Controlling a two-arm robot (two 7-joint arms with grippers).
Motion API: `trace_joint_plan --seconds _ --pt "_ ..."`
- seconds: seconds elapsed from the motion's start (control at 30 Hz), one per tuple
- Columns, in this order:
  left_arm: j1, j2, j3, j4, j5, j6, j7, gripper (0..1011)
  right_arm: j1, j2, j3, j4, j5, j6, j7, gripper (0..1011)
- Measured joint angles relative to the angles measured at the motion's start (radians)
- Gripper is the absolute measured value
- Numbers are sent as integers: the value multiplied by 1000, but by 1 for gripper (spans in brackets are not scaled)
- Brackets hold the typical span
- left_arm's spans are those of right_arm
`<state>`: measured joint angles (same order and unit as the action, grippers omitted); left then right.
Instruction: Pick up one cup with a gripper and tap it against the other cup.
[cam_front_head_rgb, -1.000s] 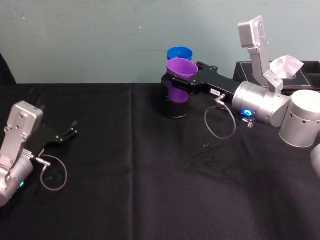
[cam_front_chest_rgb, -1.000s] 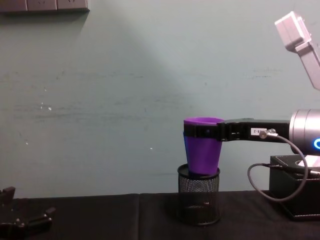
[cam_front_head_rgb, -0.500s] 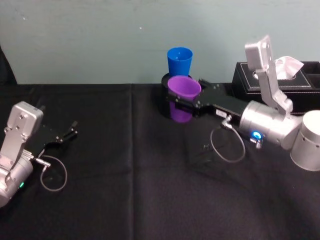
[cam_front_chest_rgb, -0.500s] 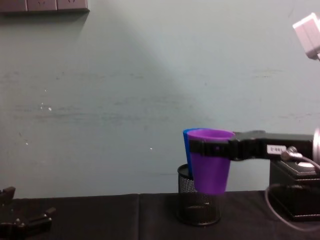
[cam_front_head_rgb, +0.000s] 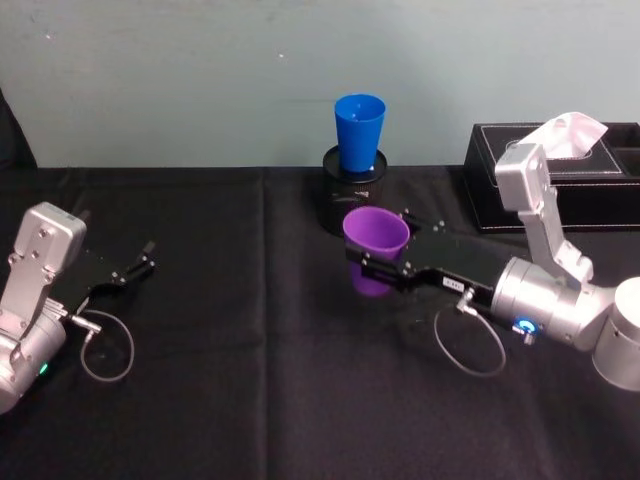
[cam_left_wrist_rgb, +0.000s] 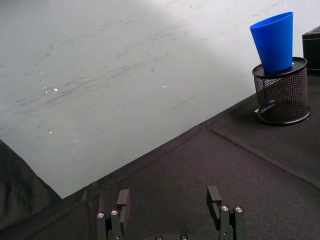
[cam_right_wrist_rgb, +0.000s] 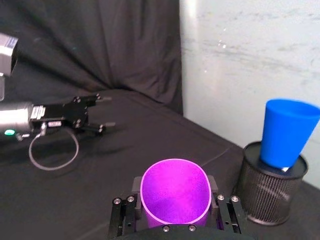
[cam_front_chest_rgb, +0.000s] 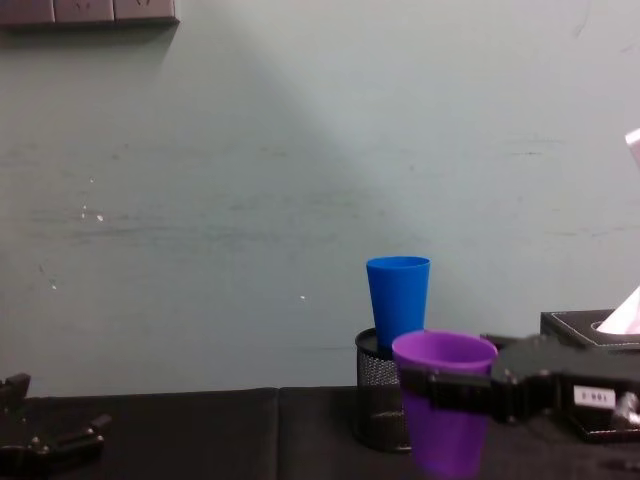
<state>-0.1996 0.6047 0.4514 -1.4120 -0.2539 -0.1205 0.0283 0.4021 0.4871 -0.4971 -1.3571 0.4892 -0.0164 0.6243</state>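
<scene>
1. My right gripper, the slim black two-fingered one on the silver-grey arm with the blue ring light, is clamped on the smooth tapered purple plastic tumbler just under its rim. Gripping there keeps the cup upright with its mouth free.
2. I hold that tumbler low over the black tablecloth, in front of the black mesh pen holder, apart from it.
3. The bright blue tapered plastic tumbler stands base-down on top of the upturned mesh holder, so it rises well above my purple cup; the two are not touching.
4. My left gripper is parked above the cloth at the left, fingers apart and empty.
5. A black tissue box sits at the back, to the right of the holder.
6. Against a second ago: the purple tumbler was up beside the blue one over the holder; it has since come down and toward me, leaving the blue cup fully exposed. I judge this a withdrawal after the tap.
</scene>
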Motion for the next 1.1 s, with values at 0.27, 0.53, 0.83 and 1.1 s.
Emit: trace_joint_plan --seconds 0.27,0.53,0.83,1.1 --pt "0 0 0 0 0 0 0 1000 -14 -13 -6 64 4 -32 30 731" --pt "0 0 0 0 0 0 0 1000 -12 -33 -8 119 4 -42 37 731" --pt "0 0 0 0 0 0 0 1000 -8 -46 -8 150 -7 -59 39 731" --pt "0 0 0 0 0 0 0 1000 -9 -53 -1 166 -15 -67 38 731"
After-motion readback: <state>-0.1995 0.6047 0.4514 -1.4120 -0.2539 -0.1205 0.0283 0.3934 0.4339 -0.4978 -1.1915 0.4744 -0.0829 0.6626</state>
